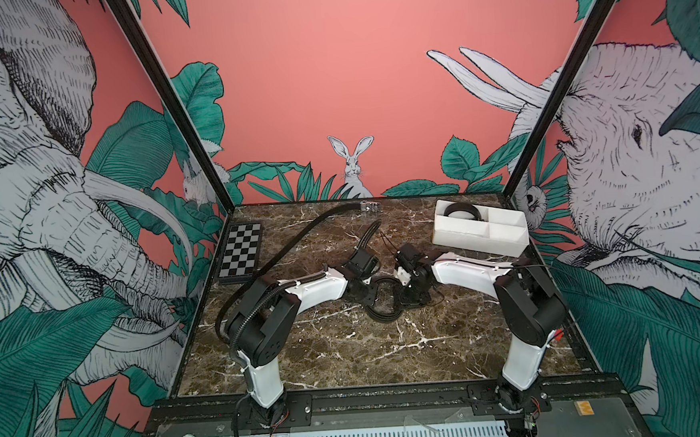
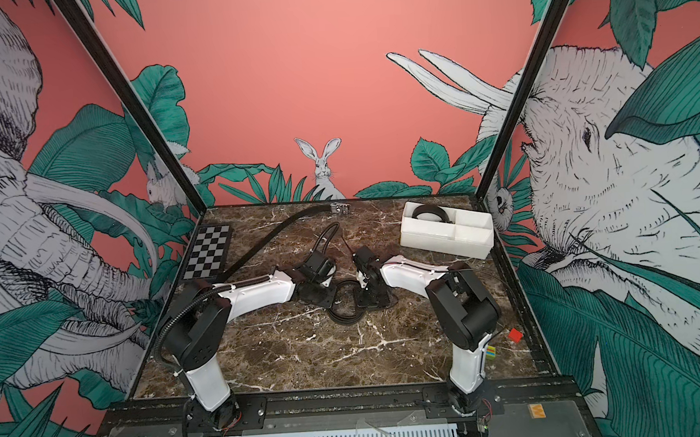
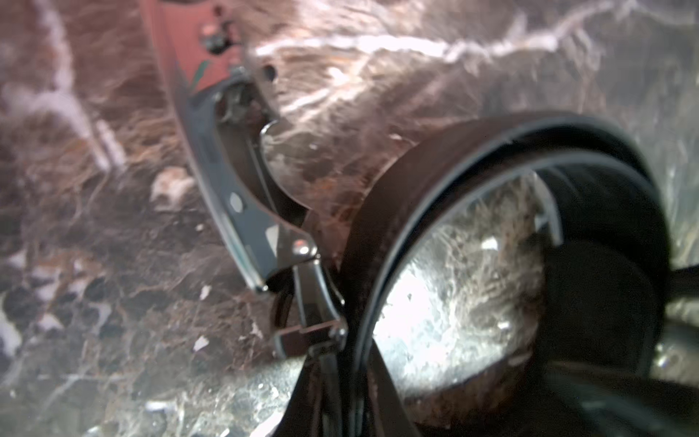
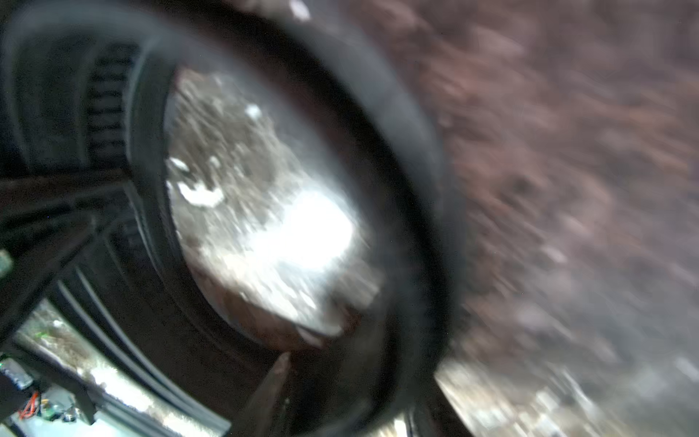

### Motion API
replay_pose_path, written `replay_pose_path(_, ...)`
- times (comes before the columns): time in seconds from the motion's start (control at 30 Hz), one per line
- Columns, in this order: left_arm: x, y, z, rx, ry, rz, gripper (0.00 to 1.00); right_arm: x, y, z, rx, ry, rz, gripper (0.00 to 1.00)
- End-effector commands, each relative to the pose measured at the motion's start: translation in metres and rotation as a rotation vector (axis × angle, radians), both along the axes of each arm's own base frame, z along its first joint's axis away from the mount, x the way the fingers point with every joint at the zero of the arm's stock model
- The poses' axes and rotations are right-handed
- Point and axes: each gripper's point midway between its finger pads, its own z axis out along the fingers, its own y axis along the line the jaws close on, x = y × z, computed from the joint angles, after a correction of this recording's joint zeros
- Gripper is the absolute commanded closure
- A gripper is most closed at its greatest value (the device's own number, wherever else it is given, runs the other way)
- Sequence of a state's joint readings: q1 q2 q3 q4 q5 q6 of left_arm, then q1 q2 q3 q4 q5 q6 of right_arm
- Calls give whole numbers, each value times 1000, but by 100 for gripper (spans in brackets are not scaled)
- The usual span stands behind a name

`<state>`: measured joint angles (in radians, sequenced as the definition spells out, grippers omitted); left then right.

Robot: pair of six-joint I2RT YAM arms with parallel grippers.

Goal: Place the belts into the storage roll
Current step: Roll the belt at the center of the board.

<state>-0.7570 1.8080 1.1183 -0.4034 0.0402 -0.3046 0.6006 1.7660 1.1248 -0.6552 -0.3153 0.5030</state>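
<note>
A coiled black belt [image 1: 378, 315] lies on the brown marble counter [image 1: 348, 353] between left pincer [image 1: 364, 294] and right pincer [image 1: 408, 297]; neither pincer's opening can be told. Another black belt coil [image 1: 460, 212] sits inside the white divided plastic tray [image 1: 478, 238]

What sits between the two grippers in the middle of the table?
A coiled black belt lies on the table between the left gripper and the right gripper, visible in both top views.

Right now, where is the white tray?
In a top view, the white tray sits at the marble table's far right corner, a coiled belt in one compartment.
</note>
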Motion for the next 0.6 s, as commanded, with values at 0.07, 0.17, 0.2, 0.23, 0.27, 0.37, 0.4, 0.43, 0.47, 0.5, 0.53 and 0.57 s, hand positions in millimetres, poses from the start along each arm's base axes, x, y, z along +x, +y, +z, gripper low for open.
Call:
replay_pose_path(0.07, -3, 6, 3, 97, -36, -240, 100, 5, -48, 28, -23, -80, -17, 36)
replay_pose_path(0.17, 1, 4, 6, 124, -71, -321, 100, 16, -51, 39, -9, -195, 42, 28)
replay_pose_path(0.2, 3, 3, 8, 135, -80, -350, 100, 20, -49, 39, -4, -225, 68, 26)
replay_pose_path(0.23, 4, 3, 9, 148, -90, -380, 100, 24, -48, 39, 4, -252, 81, 25)
replay_pose_path(0.27, 4, 1, 10, 154, -96, -420, 100, 27, -46, 37, 11, -275, 93, 25)
replay_pose_path(0.37, 1, -3, 15, 170, -119, -573, 100, 39, -40, 35, 38, -352, 113, 25)
replay_pose_path(0.4, -1, -4, 15, 178, -115, -628, 100, 42, -39, 35, 41, -372, 110, 24)
replay_pose_path(0.43, 0, -6, 17, 179, -121, -654, 100, 46, -40, 33, 43, -395, 101, 23)
replay_pose_path(0.47, 1, -9, 19, 177, -123, -670, 100, 50, -44, 30, 27, -414, 77, 22)
replay_pose_path(0.5, 0, -12, 20, 168, -121, -692, 100, 56, -51, 27, 0, -418, 37, 22)
replay_pose_path(0.53, -1, -14, 19, 163, -109, -709, 100, 60, -57, 25, -15, -409, -9, 22)
replay_pose_path(0.57, -2, -16, 18, 159, -91, -722, 100, 64, -64, 21, -16, -379, -70, 22)
